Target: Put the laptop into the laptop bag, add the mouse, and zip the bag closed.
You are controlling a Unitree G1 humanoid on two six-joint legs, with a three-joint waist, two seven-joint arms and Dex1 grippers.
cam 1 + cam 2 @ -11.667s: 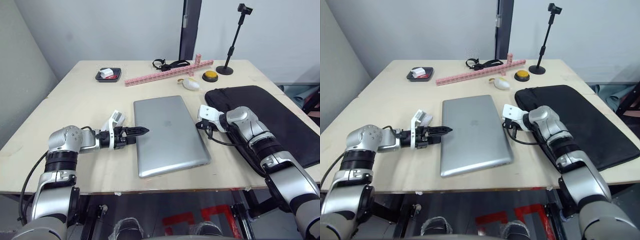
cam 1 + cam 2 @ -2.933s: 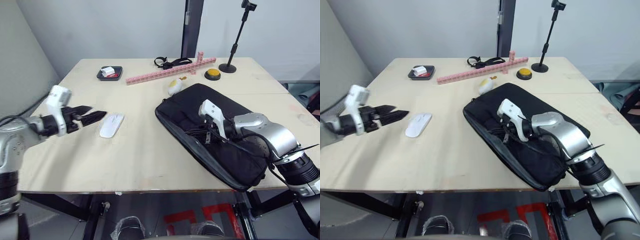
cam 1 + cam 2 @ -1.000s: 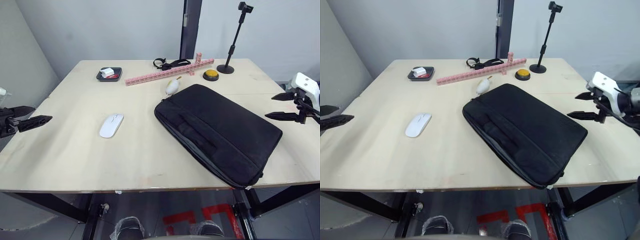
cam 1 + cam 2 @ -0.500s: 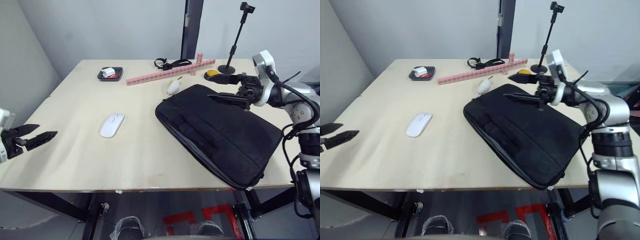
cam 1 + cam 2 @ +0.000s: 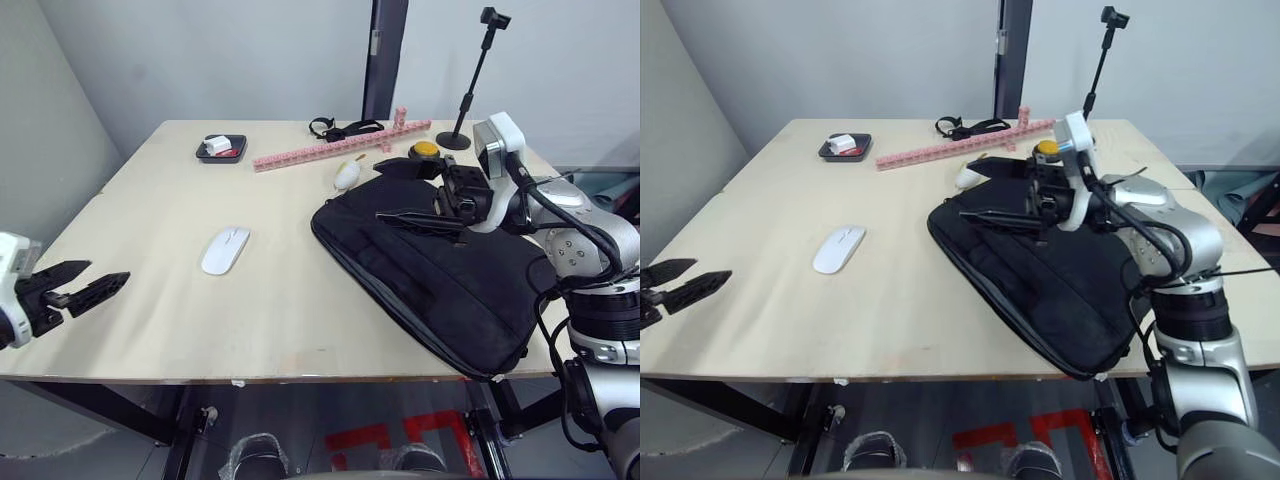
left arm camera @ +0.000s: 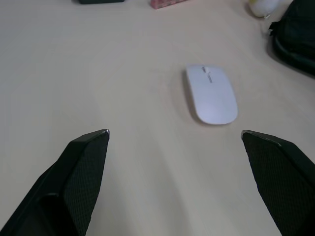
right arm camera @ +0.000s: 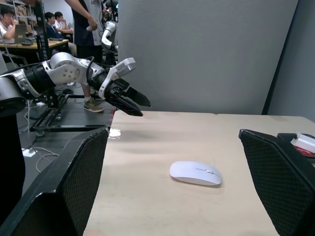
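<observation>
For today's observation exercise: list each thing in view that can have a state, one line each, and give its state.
laptop bag: flat on the table, zip state unclear.
mouse: on the table, outside the bag.
left gripper: open, empty, near the table's edge.
right gripper: open, empty, over the bag's far end.

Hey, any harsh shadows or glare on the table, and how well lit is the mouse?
Left eye view: soft, even light, with no glare on the table; the mouse casts only a faint shadow, and the black bag shows little surface detail. Left wrist view: the mouse is evenly lit ahead of the open left gripper.
</observation>
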